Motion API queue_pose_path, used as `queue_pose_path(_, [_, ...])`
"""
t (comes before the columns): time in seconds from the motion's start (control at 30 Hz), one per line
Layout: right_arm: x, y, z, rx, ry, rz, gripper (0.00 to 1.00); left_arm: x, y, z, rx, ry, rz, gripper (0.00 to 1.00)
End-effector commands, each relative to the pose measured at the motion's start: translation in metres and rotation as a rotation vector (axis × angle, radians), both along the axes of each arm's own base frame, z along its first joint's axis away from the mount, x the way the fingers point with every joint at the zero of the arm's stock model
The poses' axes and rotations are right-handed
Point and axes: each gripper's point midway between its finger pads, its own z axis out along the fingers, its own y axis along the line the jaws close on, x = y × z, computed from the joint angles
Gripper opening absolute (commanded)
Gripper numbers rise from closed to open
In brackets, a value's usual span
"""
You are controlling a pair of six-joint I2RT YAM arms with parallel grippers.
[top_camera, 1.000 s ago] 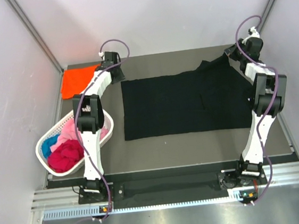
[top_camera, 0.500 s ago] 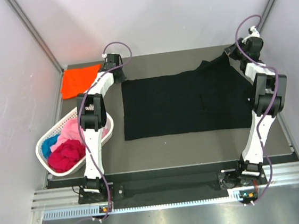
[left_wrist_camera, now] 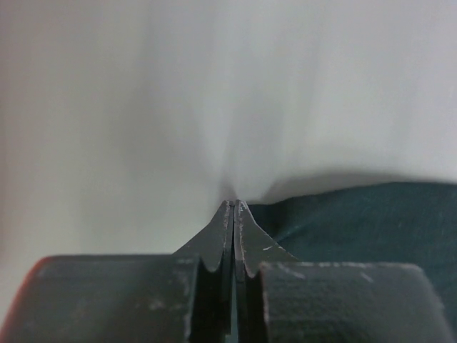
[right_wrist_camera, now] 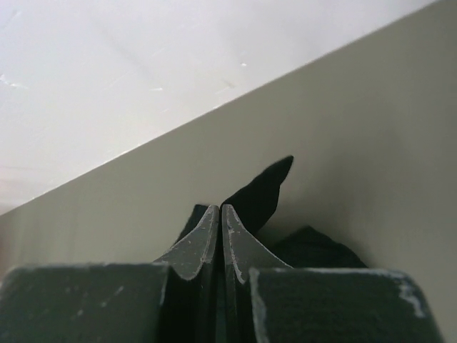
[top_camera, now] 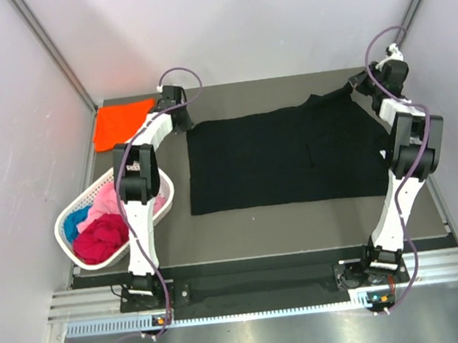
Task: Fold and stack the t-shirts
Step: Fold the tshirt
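Observation:
The black t-shirt [top_camera: 281, 158] lies spread flat in the middle of the table. My left gripper [top_camera: 184, 121] is at its far left corner. In the left wrist view my left gripper [left_wrist_camera: 233, 203] is shut, with dark cloth [left_wrist_camera: 371, 229] meeting the tips from the right. My right gripper [top_camera: 357, 83] is at the far right sleeve. In the right wrist view my right gripper [right_wrist_camera: 220, 207] is shut on black cloth [right_wrist_camera: 264, 189] that sticks out past the tips. The orange t-shirt [top_camera: 121, 122] lies folded at the far left corner.
A white lattice basket [top_camera: 73, 206] stands at the left edge and holds pink [top_camera: 105, 202], magenta [top_camera: 101, 238] and blue [top_camera: 71, 226] t-shirts. Pale walls close in the back and both sides. The left arm's links reach over the basket.
My left gripper has moved a little right and nearer, onto the shirt's far left corner. My right gripper has shifted slightly right, drawing the sleeve outward.

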Motion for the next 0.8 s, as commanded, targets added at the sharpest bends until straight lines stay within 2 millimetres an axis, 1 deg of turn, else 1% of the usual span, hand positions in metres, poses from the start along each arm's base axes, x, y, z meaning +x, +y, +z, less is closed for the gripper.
queue_pose_path(0.0, [-0.006, -0.017, 0.061, -0.043, -0.132, -0.033, 0.0, 0.005, -0.003, 0.059, -0.016, -0.129, -0.022, 0.0])
queue_pose_path(0.07, [-0.01, -0.018, 0.067, -0.045, -0.141, -0.031, 0.0, 0.002, -0.003, 0.063, -0.024, -0.134, -0.025, 0.0])
queue_pose_path(0.1, [-0.013, -0.019, 0.064, -0.043, -0.135, -0.034, 0.0, 0.001, -0.004, 0.064, -0.03, -0.135, -0.024, 0.0])
queue_pose_path(0.17, [-0.016, -0.019, 0.068, -0.042, -0.144, -0.035, 0.0, -0.002, -0.005, 0.067, -0.038, -0.145, -0.026, 0.0])
queue_pose_path(0.23, [-0.019, -0.02, 0.065, -0.039, -0.138, -0.035, 0.0, -0.004, -0.005, 0.069, -0.044, -0.148, -0.03, 0.0])
queue_pose_path(0.33, [-0.024, -0.02, 0.067, -0.038, -0.142, -0.034, 0.0, -0.01, -0.005, 0.07, -0.05, -0.152, -0.031, 0.0])
queue_pose_path(0.37, [-0.026, -0.019, 0.07, -0.037, -0.148, -0.032, 0.0, -0.01, -0.006, 0.076, -0.053, -0.161, -0.032, 0.0])
queue_pose_path(0.43, [-0.029, -0.018, 0.069, -0.026, -0.149, -0.027, 0.0, -0.013, -0.006, 0.076, -0.061, -0.16, -0.034, 0.0])
queue_pose_path(0.47, [-0.031, -0.016, 0.068, -0.023, -0.148, -0.022, 0.0, -0.014, -0.006, 0.08, -0.063, -0.166, -0.033, 0.0])
queue_pose_path(0.6, [-0.037, -0.013, 0.067, -0.01, -0.156, -0.02, 0.0, -0.02, -0.005, 0.084, -0.062, -0.171, -0.032, 0.0])
queue_pose_path(0.63, [-0.037, -0.012, 0.068, -0.011, -0.159, -0.017, 0.0, -0.022, -0.005, 0.082, -0.063, -0.166, -0.033, 0.0])
queue_pose_path(0.67, [-0.038, -0.01, 0.068, -0.007, -0.16, -0.004, 0.0, -0.023, -0.005, 0.086, -0.063, -0.173, -0.036, 0.0])
queue_pose_path(0.73, [-0.038, -0.007, 0.067, -0.005, -0.161, 0.009, 0.0, -0.026, -0.006, 0.084, -0.066, -0.171, -0.039, 0.0])
queue_pose_path(0.77, [-0.041, -0.007, 0.066, -0.007, -0.162, 0.011, 0.0, -0.028, -0.005, 0.087, -0.067, -0.176, -0.039, 0.0])
